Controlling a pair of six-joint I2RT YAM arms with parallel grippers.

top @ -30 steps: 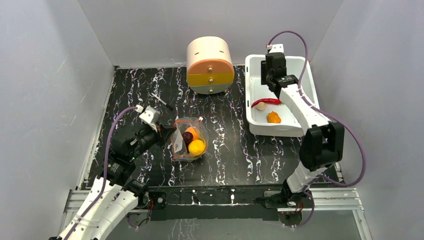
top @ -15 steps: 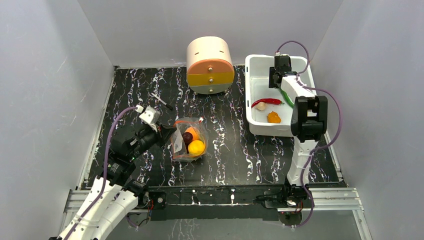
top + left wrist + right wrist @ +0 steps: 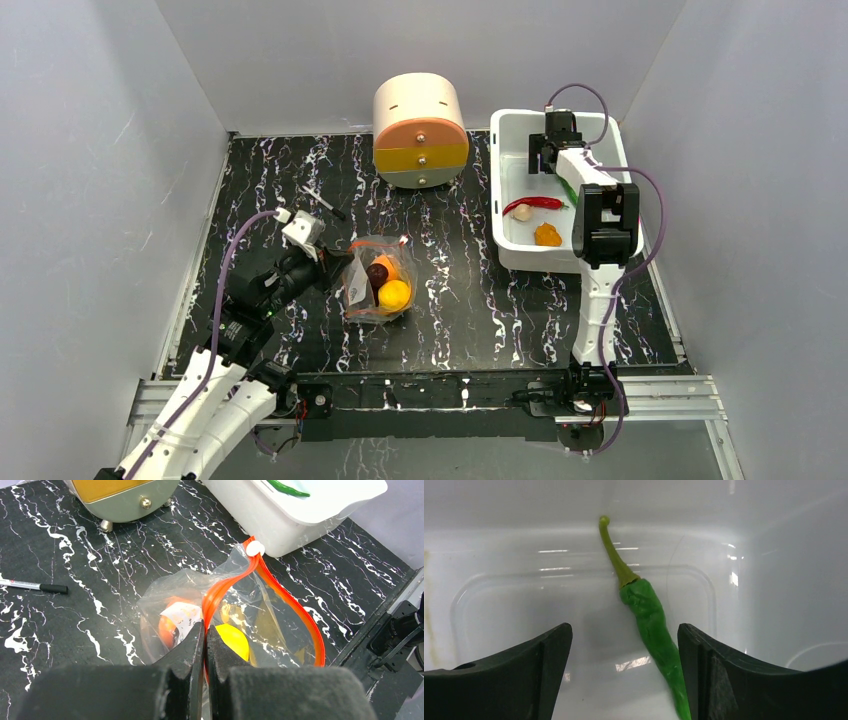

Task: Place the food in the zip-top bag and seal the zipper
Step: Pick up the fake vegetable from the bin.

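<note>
Change: the right arm has folded more upright at the white tub [image 3: 520, 258], and the right gripper [image 3: 624, 636] has spread wide, with the green chili [image 3: 649, 615] lying between its jaws.
Left gripper [image 3: 205, 630]: clenched on the zipper [image 3: 295, 615].
Zip-top bag [image 3: 378, 280]: mid-table, mouth open, lemon [image 3: 394, 294] inside.
Surface: black table [image 3: 470, 310] with white veins, carrying a pen [image 3: 322, 202] and a round drawer box [image 3: 420, 130].
Room: plain grey walls [image 3: 100, 150] on three sides.

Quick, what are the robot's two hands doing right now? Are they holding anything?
Left gripper: shut, pinching the zip-top bag at its zipper.
Right gripper: open, holding nothing, poised at the green chili in the white tub.
</note>
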